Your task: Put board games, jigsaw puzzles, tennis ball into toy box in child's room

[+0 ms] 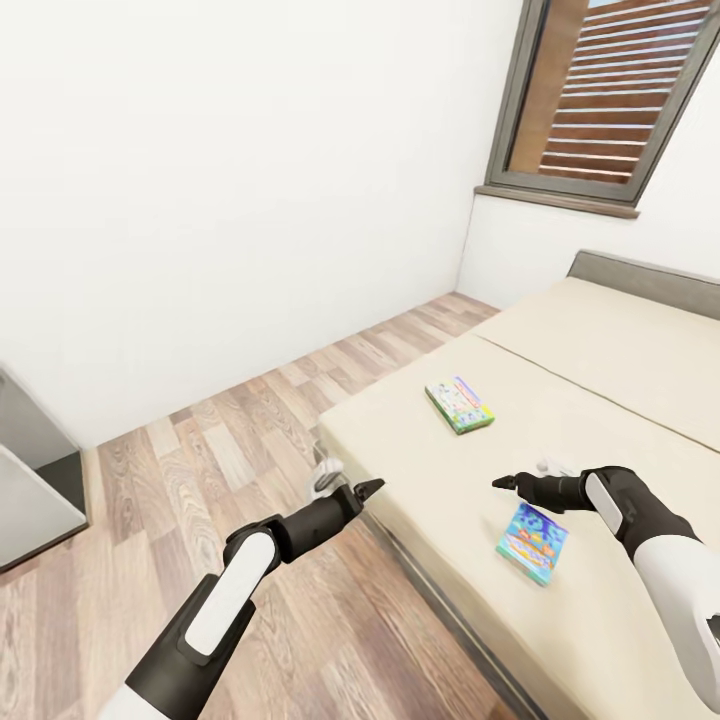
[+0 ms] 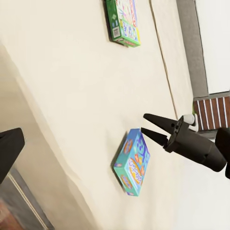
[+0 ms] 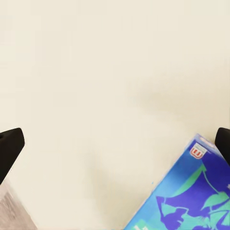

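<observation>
**Two games still on the bed, nothing picked up yet**

I'm parked at the side of the bed (image 1: 600, 360) with both arms out in front of me. Going left to right in my head view: a grey corner of furniture (image 1: 30, 470) at the far left edge, too little of it showing for me to say what it is, then wood-plank floor (image 1: 200, 450), then my left gripper (image 1: 368, 489), which hangs just off the mattress edge over the floor. Its jaws are wide apart and carry nothing.

Next comes the green-edged board game (image 1: 460, 404), lying flat on the mattress, farther from me. Nearer to me lies the blue board game (image 1: 533, 543), also flat. My right gripper (image 1: 506, 483) hovers above the mattress just beyond that blue box; the left wrist view shows its fingers (image 2: 158, 122) parted and empty, with the box close beneath and to one side. The slatted window (image 1: 600, 100) sits at the upper right.

My count: two board games, both on the bed, neither in a hand. Two grippers, both empty.

As I judge it, the bed part of the job has not started: both games still need lifting and carrying to the toy box. How the table items stand I cannot say from here. The blue box looks like the natural first pick for my right arm.
</observation>
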{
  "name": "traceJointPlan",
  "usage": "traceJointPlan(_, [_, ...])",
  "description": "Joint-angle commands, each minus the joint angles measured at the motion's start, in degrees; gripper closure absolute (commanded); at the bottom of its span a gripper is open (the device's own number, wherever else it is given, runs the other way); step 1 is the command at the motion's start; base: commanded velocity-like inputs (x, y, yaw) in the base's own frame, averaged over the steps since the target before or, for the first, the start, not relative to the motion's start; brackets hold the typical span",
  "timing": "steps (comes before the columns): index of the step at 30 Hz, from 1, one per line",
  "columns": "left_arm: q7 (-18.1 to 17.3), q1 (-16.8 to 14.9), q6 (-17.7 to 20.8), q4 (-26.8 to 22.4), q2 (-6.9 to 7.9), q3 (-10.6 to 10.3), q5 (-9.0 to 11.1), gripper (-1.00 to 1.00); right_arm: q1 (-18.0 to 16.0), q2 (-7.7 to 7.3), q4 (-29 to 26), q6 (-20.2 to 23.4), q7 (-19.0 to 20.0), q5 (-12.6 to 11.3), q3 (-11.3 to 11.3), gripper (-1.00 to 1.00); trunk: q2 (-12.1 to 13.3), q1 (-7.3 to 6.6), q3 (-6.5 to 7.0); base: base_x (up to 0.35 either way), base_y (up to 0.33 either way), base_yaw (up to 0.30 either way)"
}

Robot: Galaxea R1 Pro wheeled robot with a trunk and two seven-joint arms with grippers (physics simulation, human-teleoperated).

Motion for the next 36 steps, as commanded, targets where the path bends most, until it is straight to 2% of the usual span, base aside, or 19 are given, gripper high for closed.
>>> traceJointPlan(1, [0.5, 0.0, 0.1, -0.1, -0.01, 0.0, 0.6, -1.0, 0.0, 0.02, 0.0, 0.4, 0.2, 0.1, -0.3, -1.0, 0.0, -0.01, -0.04, 0.0, 0.0, 0.085])
traceJointPlan(19, [0.5, 0.2, 0.0, -0.1, 0.0, 0.0, 0.6, -1.0, 0.0, -0.05, 0.0, 0.4, 0.2, 0.1, -0.3, -1.0, 0.0, -0.01, 0.0, -0.176, 0.0, 0.022])
traceJointPlan(36, [0.5, 0.2, 0.0, -0.1, -0.01, 0.0, 0.6, -1.0, 0.0, -0.05, 0.0, 0.4, 0.2, 0.1, -0.3, -1.0, 0.0, -0.01, 0.0, -0.037, 0.0, 0.001])
